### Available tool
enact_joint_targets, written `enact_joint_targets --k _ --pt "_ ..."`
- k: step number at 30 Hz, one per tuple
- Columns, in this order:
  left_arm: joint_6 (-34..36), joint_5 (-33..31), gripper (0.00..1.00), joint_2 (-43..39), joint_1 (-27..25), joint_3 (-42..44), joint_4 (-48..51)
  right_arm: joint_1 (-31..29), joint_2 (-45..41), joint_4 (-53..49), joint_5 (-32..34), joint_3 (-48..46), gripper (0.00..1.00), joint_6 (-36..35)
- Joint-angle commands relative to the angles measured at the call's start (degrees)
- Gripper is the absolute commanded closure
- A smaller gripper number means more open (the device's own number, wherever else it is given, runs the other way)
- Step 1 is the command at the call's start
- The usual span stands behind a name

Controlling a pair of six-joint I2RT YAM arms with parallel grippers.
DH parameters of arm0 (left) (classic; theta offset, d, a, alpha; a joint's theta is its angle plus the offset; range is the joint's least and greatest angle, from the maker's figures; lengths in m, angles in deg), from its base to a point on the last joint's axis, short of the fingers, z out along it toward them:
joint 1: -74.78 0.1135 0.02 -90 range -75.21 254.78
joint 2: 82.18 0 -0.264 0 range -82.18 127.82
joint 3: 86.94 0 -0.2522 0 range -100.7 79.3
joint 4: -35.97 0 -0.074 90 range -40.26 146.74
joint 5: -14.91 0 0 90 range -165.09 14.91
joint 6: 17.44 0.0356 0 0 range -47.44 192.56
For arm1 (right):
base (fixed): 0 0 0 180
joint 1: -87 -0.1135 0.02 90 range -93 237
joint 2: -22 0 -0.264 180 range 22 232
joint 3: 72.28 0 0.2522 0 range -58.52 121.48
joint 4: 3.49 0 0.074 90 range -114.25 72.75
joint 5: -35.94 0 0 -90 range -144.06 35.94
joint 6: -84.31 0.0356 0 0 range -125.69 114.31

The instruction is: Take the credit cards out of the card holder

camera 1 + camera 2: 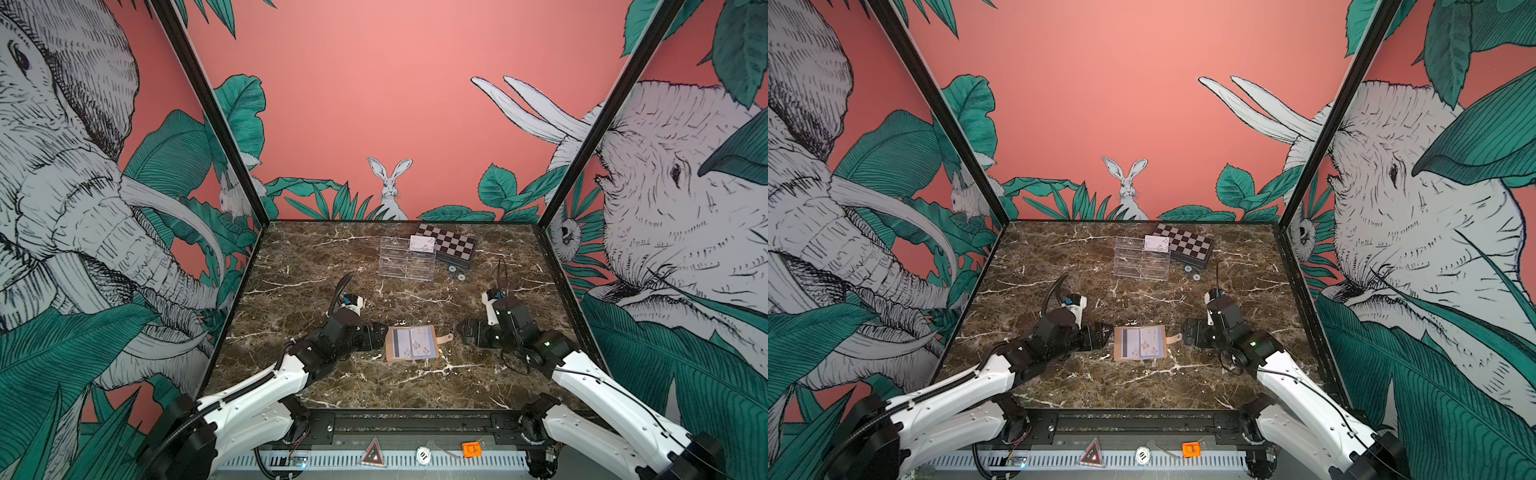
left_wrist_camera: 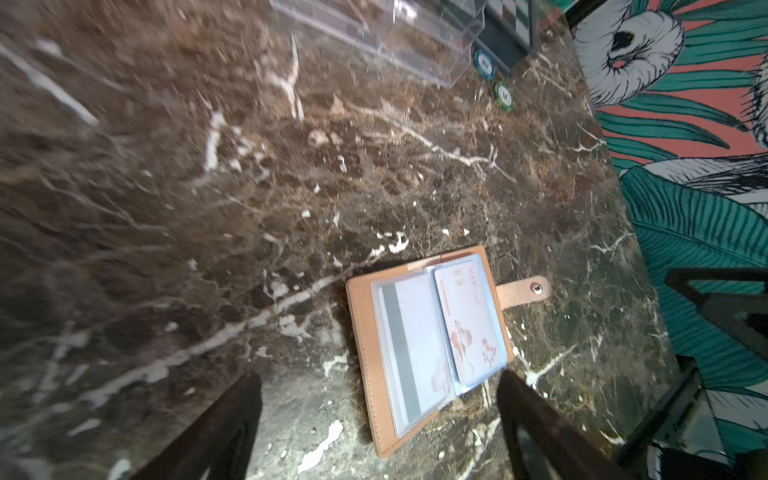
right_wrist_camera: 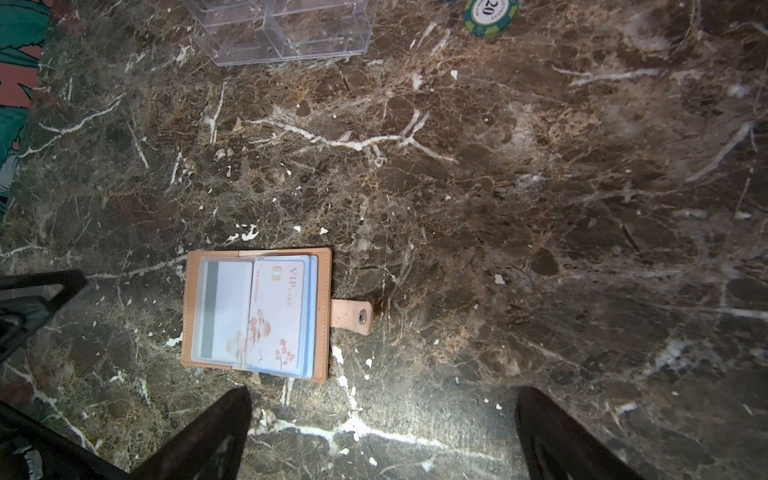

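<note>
The tan card holder (image 1: 390, 344) (image 1: 1119, 345) lies open and flat on the marble table, its snap strap tab (image 1: 445, 338) pointing right. Its pale sleeves hold two credit cards: one showing a dark stripe (image 2: 409, 353) (image 3: 226, 307) and one with pink flowers (image 2: 469, 324) (image 3: 276, 316). Another white card (image 1: 422, 243) rests at the clear tray at the back. My left gripper (image 1: 383, 337) (image 2: 379, 378) stands open at the holder's left edge, holding nothing. Just right of the strap tab, my right gripper (image 1: 460, 330) (image 3: 384, 392) is open and empty.
A clear acrylic compartment tray (image 1: 407, 264) (image 3: 282, 29) stands at the back middle, with a checkered box (image 1: 451, 245) behind it on the right. Two poker chips (image 1: 456, 272) (image 2: 484, 64) lie near the box. Printed walls enclose the table on three sides.
</note>
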Motion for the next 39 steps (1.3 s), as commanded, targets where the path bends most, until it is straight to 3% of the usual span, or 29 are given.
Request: enact_joint_targets --k 1,8,16,24,28,32,39 --pt "4.33 -5.82 0.07 -4.66 0.29 -2.46 6.57 1.49 -0.18 0.91 -3.39 -0.59 0.02 0.11" --pt "5.98 -1.43 0.05 -8.91 0.32 -3.98 3.22 5.00 -0.43 4.88 -9.35 -1.20 0.02 1.54" --pt "-0.90 10.09 0.05 -2.05 -0.22 -3.98 -9.15 7.99 0.15 14.40 -17.71 -3.44 0.06 5.89" --pt "-4.92 13.55 0.11 6.36 -4.01 -2.61 -18.14 8.11 5.33 22.77 -25.92 -4.39 0.33 9.25" --pt "-8.99 15.84 0.18 11.58 -5.26 -0.49 -26.01 7.92 8.76 28.28 -27.92 -5.77 0.56 11.97" --pt "-9.92 17.26 0.24 16.04 -6.74 -1.72 -26.45 6.28 12.44 31.70 -28.52 -6.17 0.85 12.75" --pt "-15.02 17.33 0.30 21.68 -7.05 0.20 -29.63 0.87 19.24 35.68 -25.92 -6.42 0.94 13.36"
